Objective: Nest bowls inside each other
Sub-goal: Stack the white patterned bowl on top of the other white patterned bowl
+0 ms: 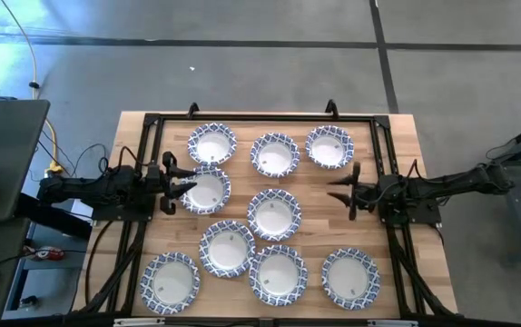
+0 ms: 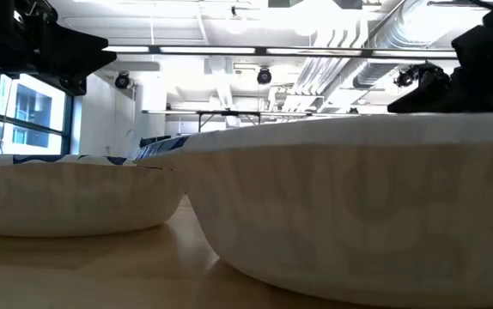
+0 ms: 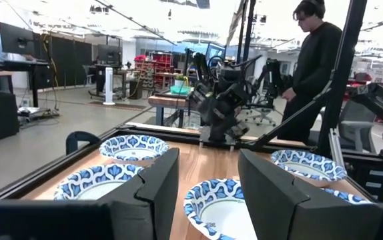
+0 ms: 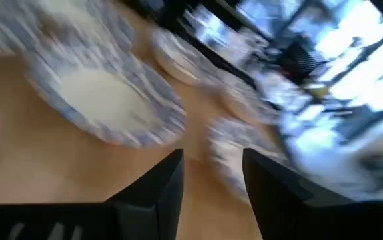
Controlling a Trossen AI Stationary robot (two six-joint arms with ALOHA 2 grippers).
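Nine white bowls with blue-patterned rims stand apart on the wooden table [image 1: 406,163]: three in the far row [image 1: 275,154], three in the middle [image 1: 274,213], three near the front [image 1: 278,274]. My left gripper [image 1: 181,182] is open and hovers over the left rim of the middle-left bowl [image 1: 208,193]. In the left wrist view [image 3: 208,167] a bowl [image 3: 218,210] lies between and beyond its fingers. My right gripper [image 1: 340,189] is open and empty, to the right of the centre bowl. In the right wrist view [image 4: 211,167] bowls [image 4: 105,100] lie ahead of it.
A black frame [image 1: 260,116] runs along the table's far edge and down both sides by the arms. Two front bowls [image 2: 358,197] fill the low view. A person [image 3: 318,60] stands beyond the table's right side. Bare wood lies between the right gripper and the centre bowl.
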